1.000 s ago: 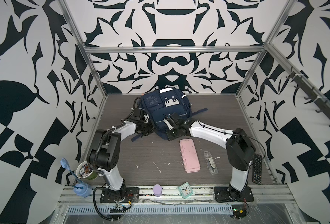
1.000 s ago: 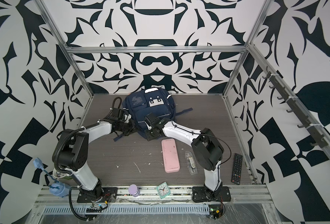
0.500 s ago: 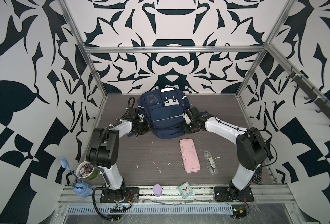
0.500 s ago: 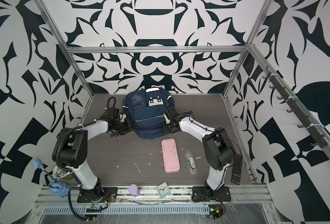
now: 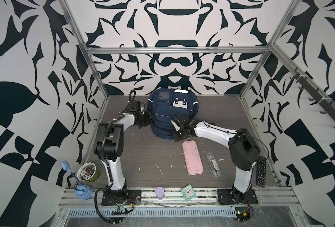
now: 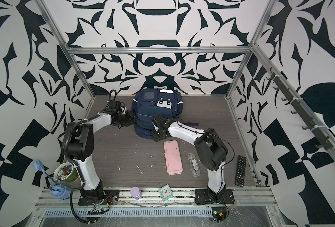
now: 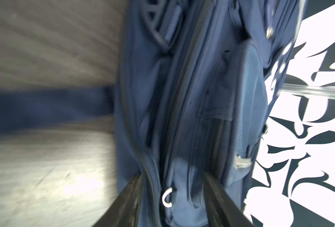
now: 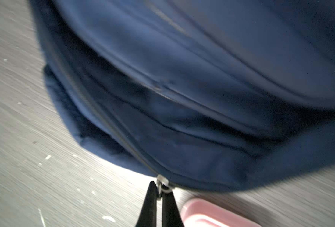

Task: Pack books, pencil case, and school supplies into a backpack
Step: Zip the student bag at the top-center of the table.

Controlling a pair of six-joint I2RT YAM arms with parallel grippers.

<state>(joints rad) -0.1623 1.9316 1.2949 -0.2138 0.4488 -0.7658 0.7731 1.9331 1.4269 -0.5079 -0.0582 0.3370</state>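
Surface point(image 5: 143, 153): backpack point(image 5: 166, 119) at 12 o'clock. Zip pull point(image 8: 162, 181) pinched by R end effector point(image 8: 159, 189), to be drawn along track; L end effector point(image 7: 172, 175) released.

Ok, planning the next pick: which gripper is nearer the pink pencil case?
Right. The right gripper pinches the backpack's zipper pull just beside the pencil case; the left gripper is across the backpack.

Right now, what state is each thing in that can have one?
backpack: lying front up.
right claw: shut on zipper pull.
left claw: open, at the backpack's side.
pencil case: closed, on the table, unpacked.
school supplies: on the table, unpacked.
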